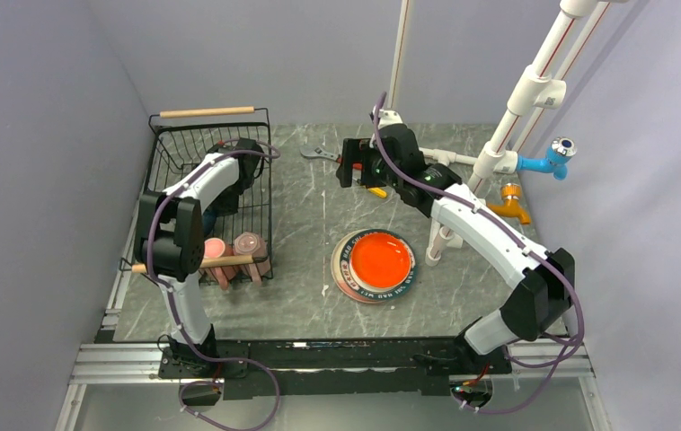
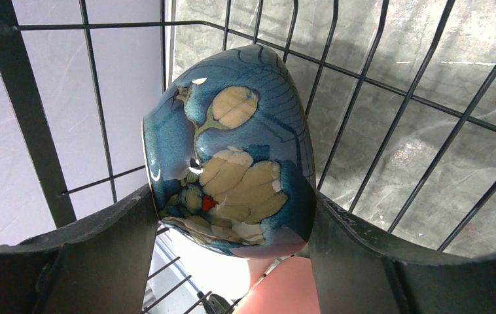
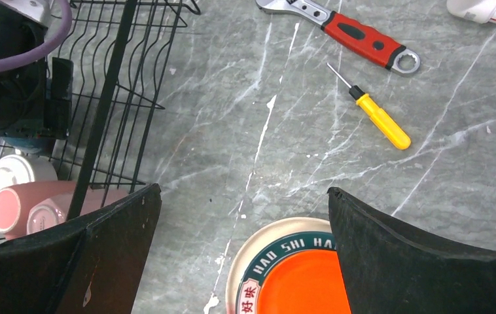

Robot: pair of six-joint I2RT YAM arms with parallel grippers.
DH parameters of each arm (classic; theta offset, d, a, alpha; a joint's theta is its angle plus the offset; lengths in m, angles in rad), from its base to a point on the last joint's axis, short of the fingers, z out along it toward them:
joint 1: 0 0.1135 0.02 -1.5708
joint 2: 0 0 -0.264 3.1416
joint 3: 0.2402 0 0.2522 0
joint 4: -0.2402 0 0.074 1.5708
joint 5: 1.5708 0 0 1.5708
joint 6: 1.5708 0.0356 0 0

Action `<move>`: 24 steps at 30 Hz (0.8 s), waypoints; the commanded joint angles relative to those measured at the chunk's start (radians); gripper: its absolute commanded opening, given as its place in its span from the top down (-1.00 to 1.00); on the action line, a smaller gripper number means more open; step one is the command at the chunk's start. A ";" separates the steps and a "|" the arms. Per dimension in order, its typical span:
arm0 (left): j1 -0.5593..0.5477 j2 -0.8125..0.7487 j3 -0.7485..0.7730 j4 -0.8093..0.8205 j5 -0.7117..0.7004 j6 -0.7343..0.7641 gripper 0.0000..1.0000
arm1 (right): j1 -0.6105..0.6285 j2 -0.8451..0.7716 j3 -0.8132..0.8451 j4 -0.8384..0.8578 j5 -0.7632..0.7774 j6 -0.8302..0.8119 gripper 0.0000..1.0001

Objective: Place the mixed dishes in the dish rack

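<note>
On the dark band around the rim of the lettered-rim plate (image 3: 278, 252), white capitals can be read in the right wrist view: "HAO SHI HA", after which the word is covered. To the left of these letters, on the same band, red Chinese characters are printed; they cannot be made out with certainty. In the top view white lettering is seen on that rim (image 1: 344, 260) but is too small to be read. A line of small pale print on the black casing of the left arm (image 3: 3, 85) is illegible.
</note>
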 commanded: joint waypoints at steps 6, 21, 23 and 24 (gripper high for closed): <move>0.005 0.003 0.005 0.003 0.084 -0.003 0.53 | -0.007 -0.101 -0.061 0.087 -0.015 -0.024 -0.99; -0.007 -0.005 -0.022 0.032 0.282 0.075 -0.55 | -0.009 -0.160 -0.144 0.147 0.004 -0.107 -0.99; -0.008 0.000 -0.001 0.030 0.302 0.081 -0.68 | -0.009 -0.157 -0.148 0.164 -0.001 -0.125 -0.99; -0.008 0.007 0.015 0.016 0.310 0.078 -0.92 | -0.008 -0.155 -0.142 0.161 -0.001 -0.120 -0.99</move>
